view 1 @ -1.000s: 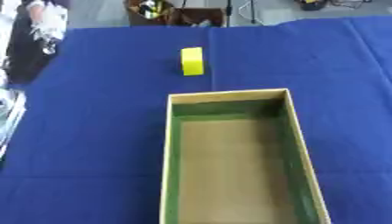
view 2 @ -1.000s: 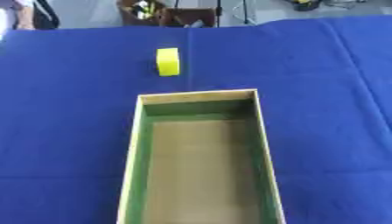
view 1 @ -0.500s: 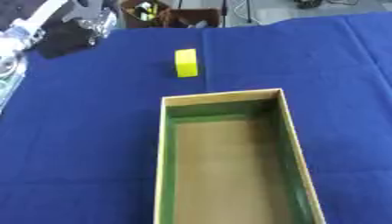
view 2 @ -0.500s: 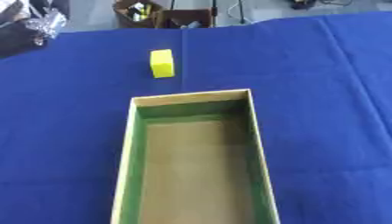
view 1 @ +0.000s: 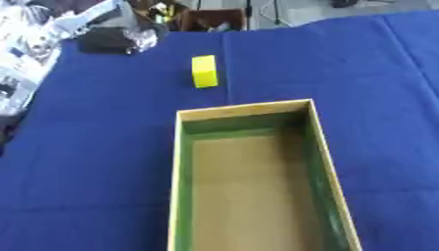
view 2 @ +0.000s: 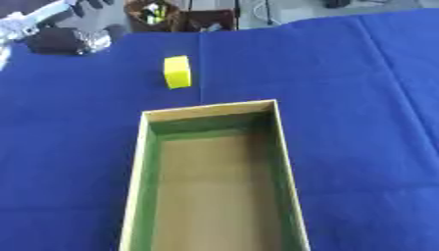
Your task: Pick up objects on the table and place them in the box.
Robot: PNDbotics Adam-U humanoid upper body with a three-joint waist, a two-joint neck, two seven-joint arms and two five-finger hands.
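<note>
A small yellow block stands on the blue cloth just beyond the far end of the box. The open box has a pale rim, green inner walls and a brown floor, with nothing inside it. My left hand, dark with silver parts, hovers over the far left of the table. It is left of the block, a clear gap away, and blurred. The silver left arm runs in from the upper left corner. My right hand shows in neither view.
The blue cloth covers the whole table, open on both sides of the box. Beyond the far edge sit a brown object and dark clutter on a grey floor.
My left arm has swung down and to the right, from the left edge toward the far side of the table, closer to the yellow block. The block and box have not moved.
</note>
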